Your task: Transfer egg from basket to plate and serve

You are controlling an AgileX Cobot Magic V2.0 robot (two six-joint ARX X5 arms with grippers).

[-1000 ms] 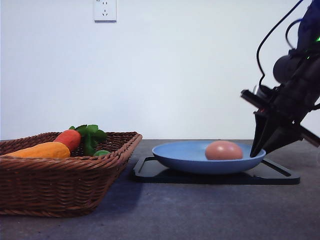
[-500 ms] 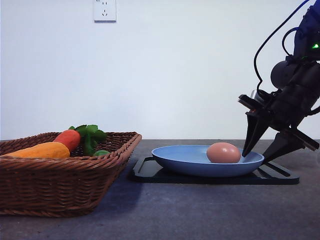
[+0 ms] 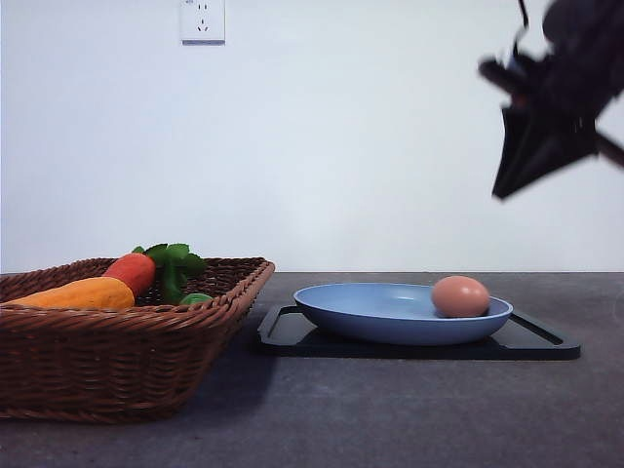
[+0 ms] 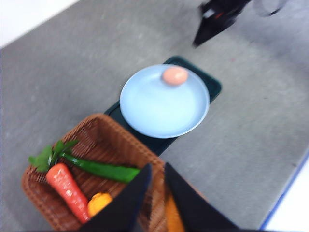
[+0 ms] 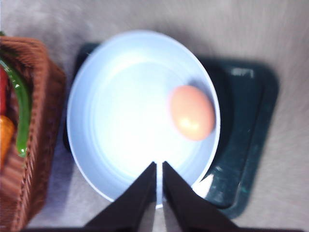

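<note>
Egg (image 3: 460,295) seen lying in plate (image 3: 390,317), near rim at about 3 o'clock in front view. Judged light, smooth, brittle; likely to roll. Best taken gently across short middle.

Plate carried on black tray (image 3: 531,343), on bench (image 3: 409,409).

Basket (image 3: 117,361) holds carrot (image 3: 135,270), orange-yellow vegetable (image 3: 83,292), green pod (image 4: 99,168); no egg inside.

Right claw (image 5: 159,183) raised above plate, pinched together, nothing held. Left claw (image 4: 155,186) above basket, nearly closed, empty.

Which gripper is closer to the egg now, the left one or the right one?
The right gripper. It hangs above the plate holding the egg. The left gripper is over the basket, farther from it.
</note>
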